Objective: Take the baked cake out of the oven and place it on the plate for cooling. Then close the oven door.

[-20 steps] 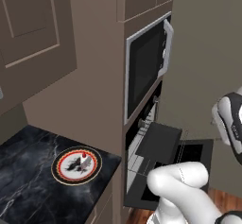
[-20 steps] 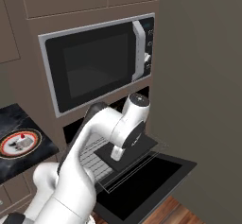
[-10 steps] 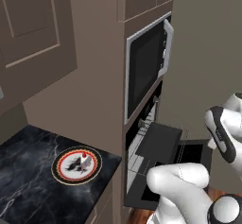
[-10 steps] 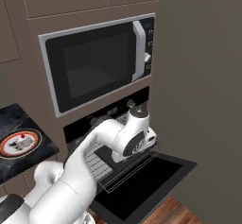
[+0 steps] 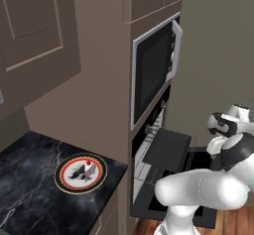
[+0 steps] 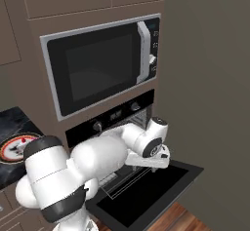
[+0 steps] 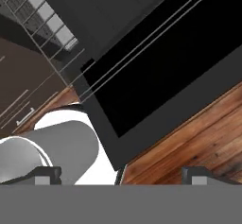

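The plate with its red-gold rim lies on the dark marble counter left of the oven. A tiny whitish piece with a red dot, the baked cake, sits on the plate. The oven door hangs open and lies flat, with a wire rack pulled out above it. My hand hovers over the door's far side, pointing down. In the hand view my gripper is open and empty, looking at the black door and the rack wires.
The silver-framed microwave sits right above the oven. A dark flat tray sticks out of the oven cavity. Wooden floor shows past the door's edge. The marble counter runs left, with brown cabinets above.
My arm has swung down and out over the open door, the hand dropping from in front of the oven's knobs to just above the door. The jaws stayed open.
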Available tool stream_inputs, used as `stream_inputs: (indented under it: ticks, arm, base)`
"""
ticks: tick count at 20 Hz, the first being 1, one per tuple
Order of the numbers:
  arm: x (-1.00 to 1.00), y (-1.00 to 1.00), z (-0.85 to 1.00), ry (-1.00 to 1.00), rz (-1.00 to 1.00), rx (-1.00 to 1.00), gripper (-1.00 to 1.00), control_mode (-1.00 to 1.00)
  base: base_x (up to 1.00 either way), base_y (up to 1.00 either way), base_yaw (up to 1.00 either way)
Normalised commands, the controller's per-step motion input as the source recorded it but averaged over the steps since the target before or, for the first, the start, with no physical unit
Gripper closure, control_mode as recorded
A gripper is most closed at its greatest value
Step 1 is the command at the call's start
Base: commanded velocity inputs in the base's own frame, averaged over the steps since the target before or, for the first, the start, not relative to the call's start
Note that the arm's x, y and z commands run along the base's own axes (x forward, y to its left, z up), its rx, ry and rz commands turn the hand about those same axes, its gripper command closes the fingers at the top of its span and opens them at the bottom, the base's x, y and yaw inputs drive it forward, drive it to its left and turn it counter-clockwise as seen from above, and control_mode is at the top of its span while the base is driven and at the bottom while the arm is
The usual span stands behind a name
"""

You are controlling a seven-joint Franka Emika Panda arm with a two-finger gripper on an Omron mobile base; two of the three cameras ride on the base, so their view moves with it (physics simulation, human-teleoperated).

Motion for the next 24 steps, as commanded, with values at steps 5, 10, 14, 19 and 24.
stream_inputs:
  ticks: [5, 10, 14, 19, 24]
  arm:
    - [0.6, -0.4, -0.51, 0.29, -0.27, 0.24, -1.0, -1.0]
    - [0.56, -0.24, -0.35, 0.08, -0.18, 0.07, -1.0, -1.0]
    - [0.44, -0.03, -0.31, -0.06, -0.16, -0.03, -1.0, -1.0]
    - [0.43, 0.0, -0.41, -0.09, -0.16, -0.09, -1.0, -1.0]
    - [0.48, 0.0, -0.52, 0.0, -0.17, -0.11, -1.0, -1.0]
  base:
    - [0.0, 0.0, 0.0]
    - [0.0, 0.0, 0.0]
    - [0.0, 0.0, 0.0]
    - [0.0, 0.0, 0.0]
    - [0.0, 0.0, 0.0]
